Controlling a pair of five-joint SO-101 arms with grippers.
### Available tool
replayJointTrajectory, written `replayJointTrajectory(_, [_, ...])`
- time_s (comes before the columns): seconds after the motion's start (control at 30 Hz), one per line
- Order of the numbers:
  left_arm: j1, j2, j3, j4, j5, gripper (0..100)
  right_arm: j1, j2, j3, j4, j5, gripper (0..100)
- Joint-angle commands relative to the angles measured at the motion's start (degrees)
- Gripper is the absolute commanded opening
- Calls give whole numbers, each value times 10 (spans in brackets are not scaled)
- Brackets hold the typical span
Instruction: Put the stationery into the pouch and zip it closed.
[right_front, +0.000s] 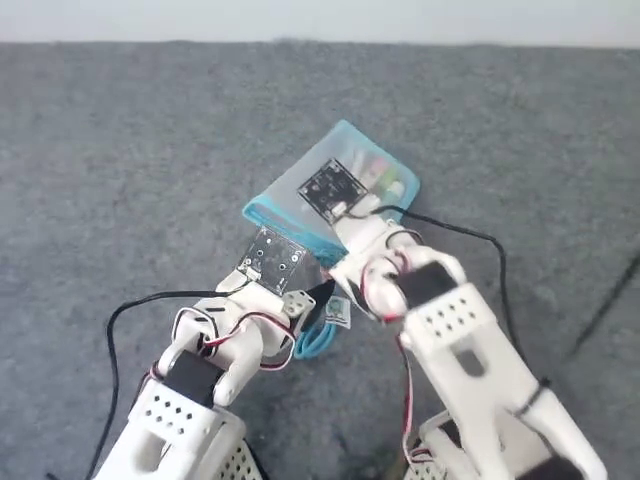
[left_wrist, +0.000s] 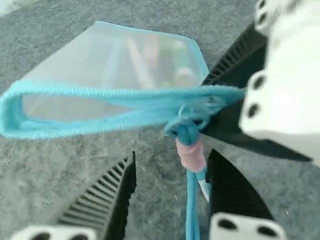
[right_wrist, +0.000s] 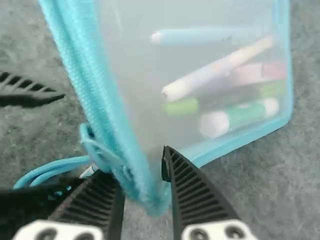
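Grey table (right_front: 120, 150) with 1 translucent, blue-edged pouch (left_wrist: 110, 65) lying near its middle. Right gripper (right_wrist: 135, 162) clamped on the pouch's zip-end corner; left gripper (left_wrist: 171, 155) part open just beside it. Stationery (right_wrist: 220, 75) inside the pouch. Blue zip pull (left_wrist: 190, 150) between the left jaws.

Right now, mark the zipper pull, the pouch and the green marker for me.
zipper pull (left_wrist: 186, 125): left wrist view, on the blue loop above the pink piece.
pouch (right_wrist: 125, 75): right wrist view, on its bare clear wall.
green marker (right_wrist: 245, 115): right wrist view, on the green barrel.
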Motion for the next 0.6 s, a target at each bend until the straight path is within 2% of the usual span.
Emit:
replayJointTrajectory(0.0, [-3, -12, 0, -39, 10, 222, -14, -81, 13, 8, 8, 6])
replayJointTrajectory(0.2, [-1, -14, 5, -49, 10, 205, -15, -68, 25, 4, 9, 6])
replayJointTrajectory(0.57, [-4, -16, 7, -62, 5, 39, 2, -13, 25, -14, 28, 6])
